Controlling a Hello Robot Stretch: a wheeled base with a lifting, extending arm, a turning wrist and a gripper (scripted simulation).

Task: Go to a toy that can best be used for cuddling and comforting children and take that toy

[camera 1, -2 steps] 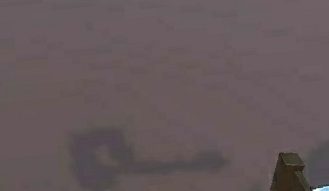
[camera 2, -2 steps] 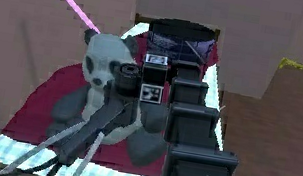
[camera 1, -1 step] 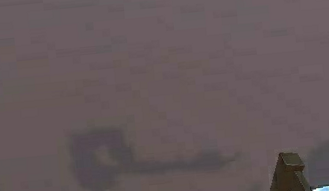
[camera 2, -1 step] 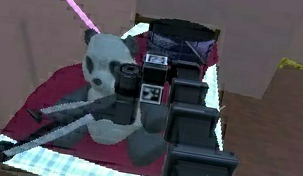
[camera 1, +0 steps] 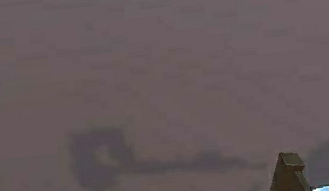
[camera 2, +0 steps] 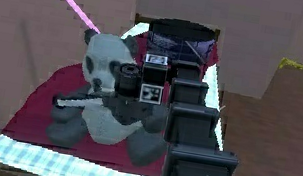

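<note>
Subject item: a black-and-white plush panda toy [camera 2: 101,60], seated upright at centre-left of the arm side view on a dark red blanket [camera 2: 36,98], which is spread over a bed with a pale blue checked sheet [camera 2: 67,164]. The dark square arm [camera 2: 195,149] rises from the bottom edge toward the toy, and the gripper [camera 2: 79,99] lies across the panda's chest in the picture. Finger spacing cannot be determined, nor whether anything is held, since the toy sits on the bed directly behind the gripper. Assessment: the panda is judged light, soft and compressible, not fragile, with a fuzzy surface unlikely to slip. The round torso will likely yield and bulge under pressure, so a limb, an ear or a narrow fold at the shoulder offers the surer hold. Risk noted: the blanket may be caught up along with the toy.
</note>
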